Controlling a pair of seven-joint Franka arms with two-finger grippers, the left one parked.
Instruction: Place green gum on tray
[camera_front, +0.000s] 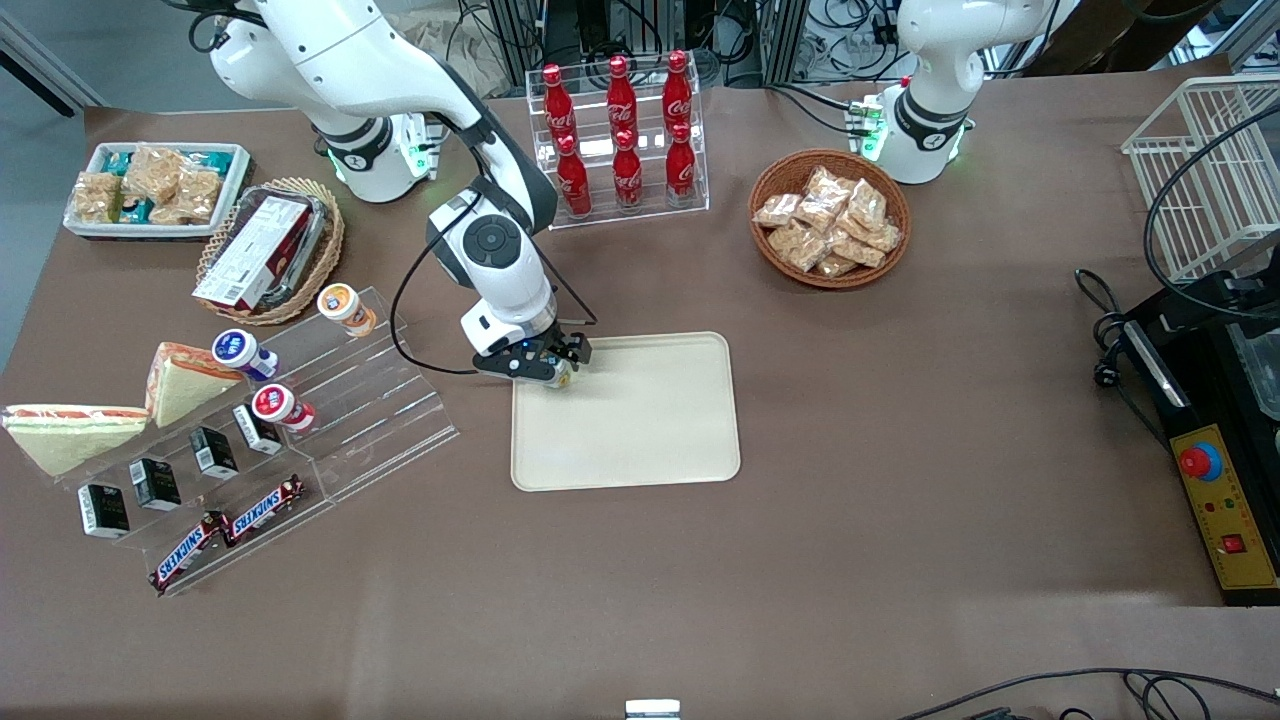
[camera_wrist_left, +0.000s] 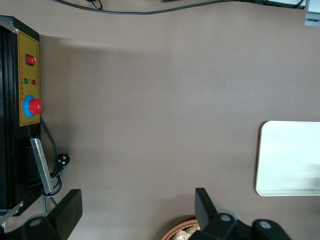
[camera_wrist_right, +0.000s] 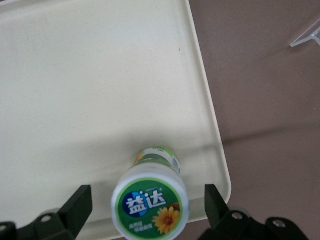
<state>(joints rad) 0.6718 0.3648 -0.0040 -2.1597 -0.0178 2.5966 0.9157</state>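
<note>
Your gripper (camera_wrist_right: 145, 205) hangs over the tray (camera_front: 650, 440) corner, fingers spread wide. Green gum (camera_wrist_right: 150, 200) sits upright betw. them, untouched, on tray.

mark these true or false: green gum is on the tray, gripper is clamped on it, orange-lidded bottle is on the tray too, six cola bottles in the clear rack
1. The green gum stands on the tray. True; it sits near a corner.
2. The gripper is clamped on the gum. False; its fingers stand open on either side, apart from the bottle.
3. The orange-lidded bottle is on the tray. False; it sits on the clear stepped stand.
4. Six cola bottles stand in the clear rack. True.
</note>
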